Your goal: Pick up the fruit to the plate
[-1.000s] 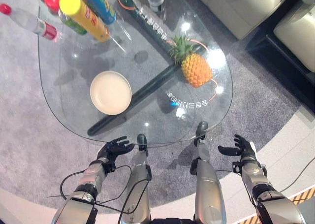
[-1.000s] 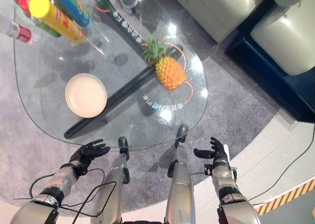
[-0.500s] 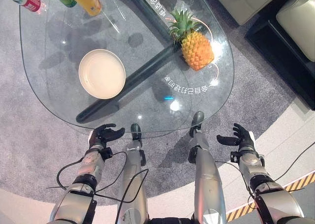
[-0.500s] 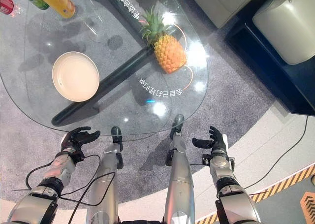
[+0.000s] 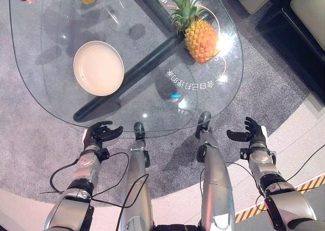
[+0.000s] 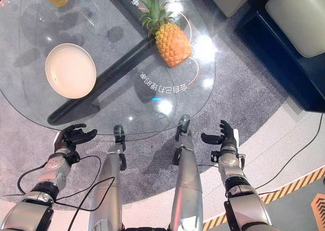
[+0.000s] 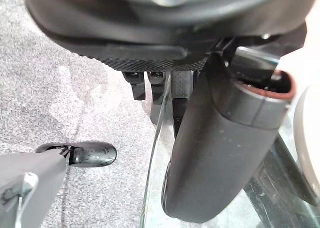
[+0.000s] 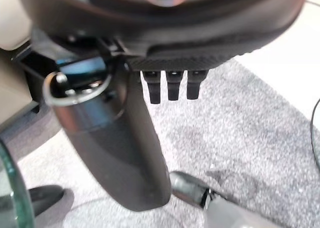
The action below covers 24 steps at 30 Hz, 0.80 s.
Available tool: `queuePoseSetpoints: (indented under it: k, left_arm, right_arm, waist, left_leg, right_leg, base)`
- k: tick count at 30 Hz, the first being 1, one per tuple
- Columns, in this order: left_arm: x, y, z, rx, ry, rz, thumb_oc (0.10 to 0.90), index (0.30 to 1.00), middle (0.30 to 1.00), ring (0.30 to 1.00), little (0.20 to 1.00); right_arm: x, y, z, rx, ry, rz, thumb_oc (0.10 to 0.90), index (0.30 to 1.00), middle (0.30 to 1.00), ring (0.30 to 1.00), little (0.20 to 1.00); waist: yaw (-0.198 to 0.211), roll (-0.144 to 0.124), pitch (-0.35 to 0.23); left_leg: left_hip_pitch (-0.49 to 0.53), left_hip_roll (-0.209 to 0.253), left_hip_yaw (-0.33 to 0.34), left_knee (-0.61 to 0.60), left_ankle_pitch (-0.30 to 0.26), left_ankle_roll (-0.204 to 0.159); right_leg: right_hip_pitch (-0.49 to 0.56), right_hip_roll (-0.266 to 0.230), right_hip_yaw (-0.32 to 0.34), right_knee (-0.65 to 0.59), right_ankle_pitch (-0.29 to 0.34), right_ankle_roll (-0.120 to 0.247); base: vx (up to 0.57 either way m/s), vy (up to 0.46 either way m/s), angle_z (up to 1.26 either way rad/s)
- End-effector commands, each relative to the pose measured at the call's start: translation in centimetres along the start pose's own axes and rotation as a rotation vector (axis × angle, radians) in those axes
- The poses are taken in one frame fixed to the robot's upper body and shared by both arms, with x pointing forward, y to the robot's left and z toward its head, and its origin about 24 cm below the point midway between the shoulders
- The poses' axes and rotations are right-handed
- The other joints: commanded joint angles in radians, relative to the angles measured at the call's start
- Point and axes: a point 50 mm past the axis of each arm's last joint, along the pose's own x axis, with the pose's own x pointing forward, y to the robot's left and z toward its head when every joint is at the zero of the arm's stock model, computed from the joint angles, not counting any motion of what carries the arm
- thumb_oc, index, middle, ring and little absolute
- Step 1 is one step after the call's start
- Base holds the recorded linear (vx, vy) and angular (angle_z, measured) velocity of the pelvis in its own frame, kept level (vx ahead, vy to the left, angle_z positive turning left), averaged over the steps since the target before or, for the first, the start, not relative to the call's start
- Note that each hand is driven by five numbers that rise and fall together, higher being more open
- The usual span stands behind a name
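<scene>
- Pineapple, orange with a green crown [image 5: 199, 32], lies on the clear glass table [image 5: 61, 78], well apart from the round cream plate [image 5: 98, 68]
- Left hand [image 5: 98, 134] and right hand [image 5: 250, 135] hover off the table's near edge, fingers loosely spread, empty

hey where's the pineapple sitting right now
The pineapple lies on the glass table, on its far right part in the left eye view, right of the plate and well ahead of the right hand.

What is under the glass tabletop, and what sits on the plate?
Through the glass table a dark bar shows, running diagonally over grey carpet; the pineapple covers its far end. The plate holds nothing.
</scene>
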Motion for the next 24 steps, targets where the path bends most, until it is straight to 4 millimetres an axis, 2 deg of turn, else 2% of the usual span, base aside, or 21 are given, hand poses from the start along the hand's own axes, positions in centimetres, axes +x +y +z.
queuePoseSetpoints:
  k: [1, 4, 11, 12, 15, 18, 21, 22, 24]
  left_arm:
    - [-0.5, 0.2, -2.1, 0.039, 0.087, 0.005, 0.800, 0.900, 0.900, 0.900, 0.900]
    - [-0.6, 0.1, -2.3, 0.048, 0.091, -0.004, 0.800, 0.900, 0.900, 0.900, 0.900]
    - [-0.9, 0.1, -2.8, 0.070, 0.100, -0.021, 0.800, 0.900, 0.900, 0.900, 0.900]
    - [-0.9, 0.1, -2.8, 0.075, 0.102, -0.021, 0.800, 0.900, 0.900, 0.900, 0.900]
    - [-0.9, 0.1, -2.8, 0.087, 0.101, -0.024, 0.800, 0.900, 0.900, 0.900, 0.900]
    - [-1.0, 0.1, -3.0, 0.091, 0.103, -0.028, 0.800, 0.900, 0.900, 0.900, 0.900]
    - [-1.2, 0.1, -3.3, 0.100, 0.105, -0.037, 0.800, 0.900, 0.900, 0.900, 0.900]
    - [-1.2, 0.0, -3.4, 0.098, 0.106, -0.039, 0.800, 0.900, 0.900, 0.900, 0.900]
    - [-1.3, -0.2, -3.4, 0.097, 0.107, -0.044, 0.800, 0.900, 0.900, 0.900, 0.900]
  right_arm:
    - [0.0, -3.9, -0.5, 0.009, -0.022, -0.125, 0.800, 0.900, 0.900, 0.900, 0.900]
    - [0.0, -4.2, -0.1, 0.021, -0.036, -0.152, 0.800, 0.900, 0.900, 0.900, 0.900]
    - [0.3, -7.9, 1.4, 0.107, -0.080, -0.376, 0.800, 0.900, 0.900, 0.900, 0.900]
    - [0.4, -9.1, 2.3, 0.131, -0.108, -0.449, 0.800, 0.900, 0.900, 0.900, 0.900]
    - [0.3, -11.0, 4.2, 0.199, -0.167, -0.569, 0.800, 0.900, 0.900, 0.900, 0.900]
    - [0.2, -11.8, 5.3, 0.239, -0.215, -0.631, 0.800, 0.900, 0.900, 0.900, 0.900]
    - [-0.1, -13.3, 8.1, 0.322, -0.305, -0.734, 0.800, 0.900, 0.900, 0.900, 0.900]
    - [-0.3, -13.6, 9.6, 0.352, -0.362, -0.772, 0.800, 0.900, 0.900, 0.900, 0.900]
    - [-0.7, -13.8, 11.2, 0.390, -0.428, -0.808, 0.800, 0.900, 0.900, 0.900, 0.900]
  waist:
    - [0.002, 0.022, -0.019]
    - [0.003, 0.024, -0.019]
    - [0.009, 0.030, -0.019]
    - [0.011, 0.030, -0.019]
    - [0.014, 0.030, -0.019]
    - [0.015, 0.030, -0.019]
    - [0.016, 0.031, -0.019]
    - [0.015, 0.032, -0.019]
    - [0.014, 0.033, -0.019]
  left_leg:
    - [-0.036, 0.024, -0.049, -0.051, 0.095, -0.017]
    - [-0.032, 0.023, -0.050, -0.059, 0.097, -0.017]
    - [-0.022, 0.025, -0.049, -0.069, 0.097, -0.019]
    - [-0.019, 0.027, -0.048, -0.072, 0.097, -0.020]
    - [-0.018, 0.027, -0.049, -0.072, 0.094, -0.019]
    - [-0.018, 0.027, -0.048, -0.073, 0.093, -0.018]
    - [-0.017, 0.027, -0.049, -0.076, 0.090, -0.017]
    - [-0.017, 0.026, -0.049, -0.078, 0.090, -0.017]
    - [-0.016, 0.023, -0.049, -0.082, 0.091, -0.015]
  right_leg:
    - [0.016, -0.095, 0.048, 0.066, -0.025, 0.073]
    - [0.019, -0.095, 0.045, 0.062, -0.024, 0.074]
    - [0.028, -0.103, 0.036, 0.055, -0.022, 0.076]
    - [0.031, -0.104, 0.032, 0.054, -0.022, 0.077]
    - [0.033, -0.109, 0.026, 0.056, -0.022, 0.078]
    - [0.032, -0.111, 0.024, 0.057, -0.022, 0.078]
    - [0.030, -0.115, 0.019, 0.058, -0.023, 0.079]
    - [0.030, -0.116, 0.017, 0.058, -0.023, 0.078]
    - [0.029, -0.117, 0.016, 0.057, -0.022, 0.079]
  base:
    - [0.01, -0.007, 0.03]
    - [0.00, 0.000, 0.00]
    - [0.00, 0.000, 0.00]
    - [0.00, 0.000, 0.00]
    - [0.00, 0.000, 0.00]
    - [0.00, 0.000, 0.00]
    - [0.00, 0.000, 0.00]
    - [0.00, 0.000, 0.00]
    - [0.00, 0.000, 0.00]
